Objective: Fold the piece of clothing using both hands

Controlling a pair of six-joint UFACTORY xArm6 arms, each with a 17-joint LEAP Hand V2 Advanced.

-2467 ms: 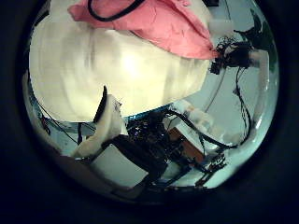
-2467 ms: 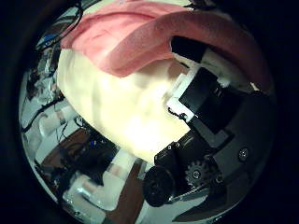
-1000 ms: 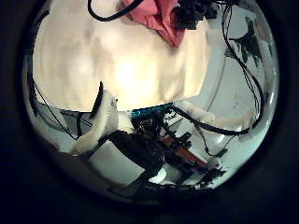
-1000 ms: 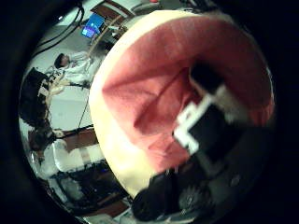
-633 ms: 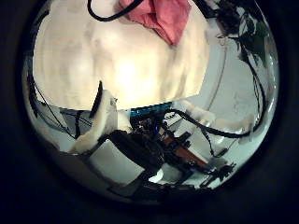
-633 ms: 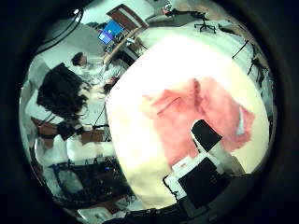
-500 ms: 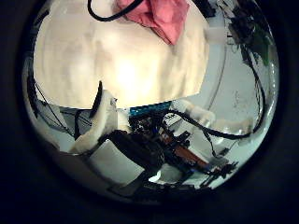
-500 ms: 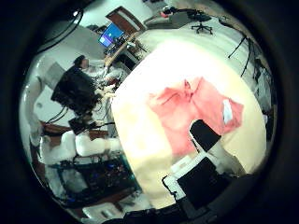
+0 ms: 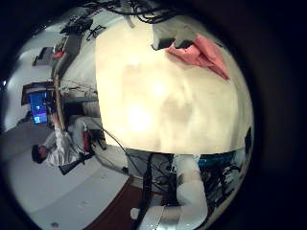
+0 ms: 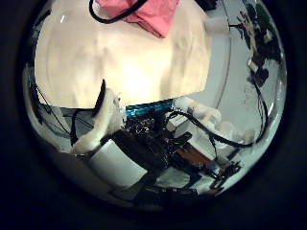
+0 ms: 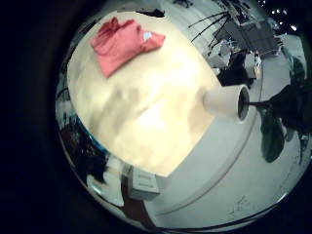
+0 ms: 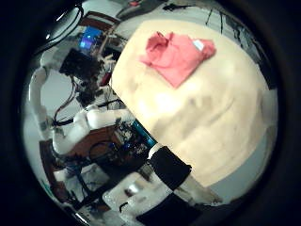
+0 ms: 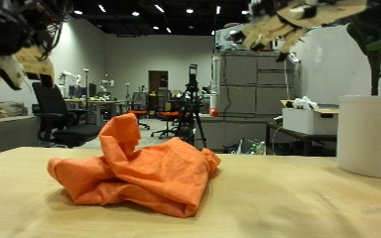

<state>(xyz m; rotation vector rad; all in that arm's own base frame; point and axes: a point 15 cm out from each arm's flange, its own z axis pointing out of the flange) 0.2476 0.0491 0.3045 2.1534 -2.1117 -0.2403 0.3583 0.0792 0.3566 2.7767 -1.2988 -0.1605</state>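
Note:
An orange garment (image 13: 138, 174) lies crumpled in a heap on the pale table (image 13: 310, 203), one fold sticking up. Both hands hang high above it and touch nothing. My left hand (image 13: 12, 45) is up to one side, my right hand (image 13: 290, 25) up on the other, fingers loosely spread and empty. All palm views see the garment small and far off on the table: garment (image 9: 203, 56), garment (image 10: 139, 14), garment (image 11: 122, 41), garment (image 12: 174, 55). A white tag (image 12: 198, 44) shows on it.
A white plant pot (image 13: 369, 134) stands on the table beside the garment on the right hand's side, also seen as the pot (image 11: 224, 100). Wide bare tabletop (image 12: 216, 113) surrounds the garment. The table's edges show in the palm views.
The right hand, earlier close over the garment, has let it go and risen far above the table. The left palm's view has shifted only slightly. The garment now lies loose.

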